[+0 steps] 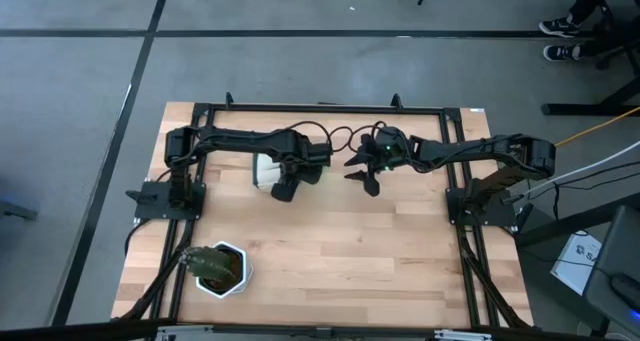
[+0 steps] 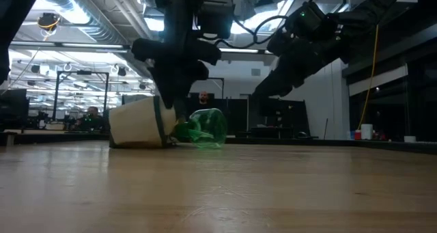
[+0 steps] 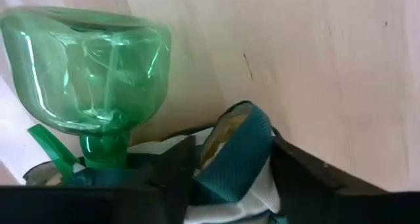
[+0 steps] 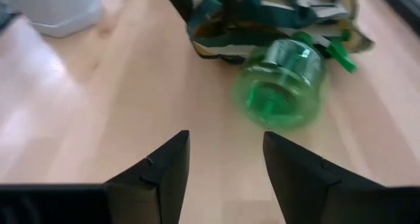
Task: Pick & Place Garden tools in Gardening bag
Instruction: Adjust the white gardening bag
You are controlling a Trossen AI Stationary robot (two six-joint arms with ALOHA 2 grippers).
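The cream gardening bag [image 2: 136, 124] with dark green trim lies on its side on the table, mouth toward the table's right; it also shows in the high view [image 1: 266, 168]. The green translucent spray bottle [image 4: 279, 86] lies on its side at the bag's mouth, its neck [image 3: 105, 148] toward the bag and its base toward my right gripper. My left gripper [image 1: 290, 181] comes down at the bag's mouth and is closing on its trim. My right gripper [image 4: 226, 142] is open and empty, raised above the table to the bottle's right. Trowel, shears and rake are out of view. My left gripper does not hold the bag yet; a folded piece of the green trim [image 3: 239, 148] at its mouth lies between the two closing fingers [image 3: 177, 161]. The fingers come from above, pointing down. The bag stays lying on the table on its side. Whether the piece is rim or handle, I cannot tell.
A white pot with a green plant [image 1: 220, 268] stands near the table's front left corner. Bare wooden tabletop [image 1: 380, 251] spreads across the middle and right. Black frame rails [image 1: 460, 231] run along the table's edges.
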